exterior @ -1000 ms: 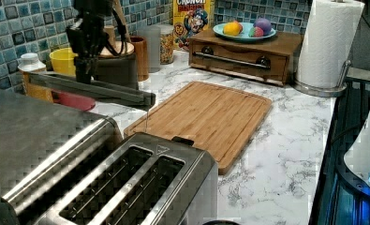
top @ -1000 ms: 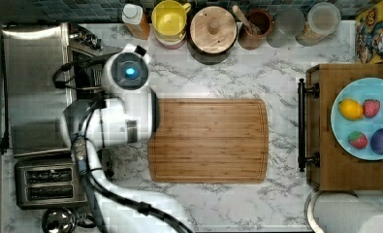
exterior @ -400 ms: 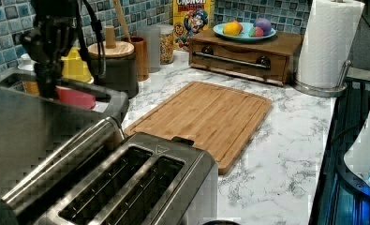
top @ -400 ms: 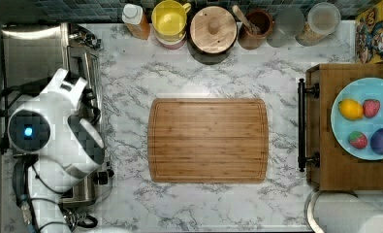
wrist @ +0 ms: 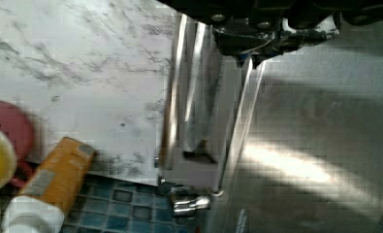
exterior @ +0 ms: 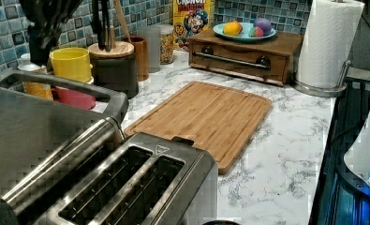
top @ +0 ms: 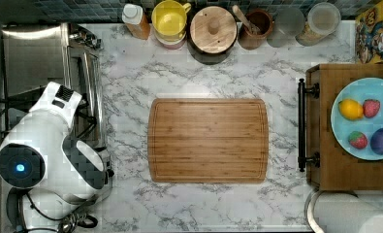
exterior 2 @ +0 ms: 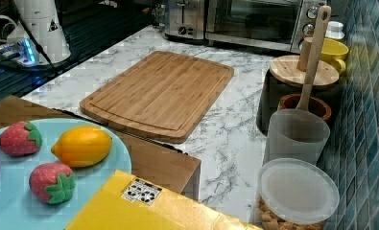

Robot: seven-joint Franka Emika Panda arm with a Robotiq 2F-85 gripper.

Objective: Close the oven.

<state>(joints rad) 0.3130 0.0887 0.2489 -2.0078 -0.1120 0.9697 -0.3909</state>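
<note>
Oven (exterior 2: 259,21) door up, arm overhead.
Gripper (wrist: 257,51) sits above the bar handle (top: 93,92); jaws closed.

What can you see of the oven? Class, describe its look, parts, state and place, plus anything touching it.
The oven is a boxy, brushed stainless-steel countertop unit with a glass door, a long bar handle and knobs at the right view's right. The door looks upright and shut, or nearly so. It stands at the top view's left edge on the marble counter, beside a two-slot toaster. The robot arm hangs over its top; whether it touches cannot be told.
</note>
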